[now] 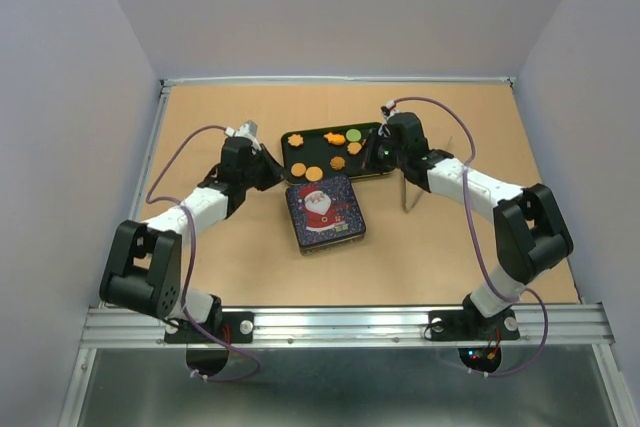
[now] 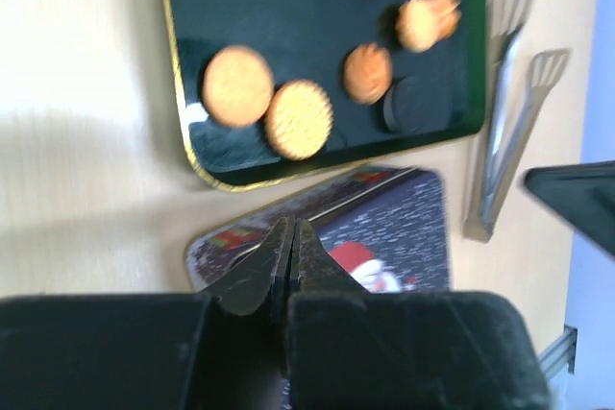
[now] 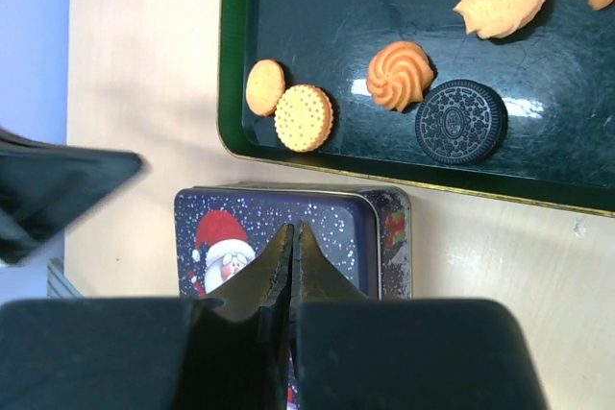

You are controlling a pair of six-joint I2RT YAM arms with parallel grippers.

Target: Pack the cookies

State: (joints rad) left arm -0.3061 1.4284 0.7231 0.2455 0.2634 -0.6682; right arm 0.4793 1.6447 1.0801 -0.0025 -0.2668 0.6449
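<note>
Table: matte tan board filling the middle of the view.
Edging: thin metal strip along the left and far sides.
Near edge: ribbed aluminium rail running left to right.
Below rail: dull grey surface.
Walls: plain pale grey; far wall, left wall, right wall.
Light: soft, even, faint shadows.

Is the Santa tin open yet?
No, the tin sits closed with its Santa lid on beside the tray, and the cookies lie on the tray.
</note>
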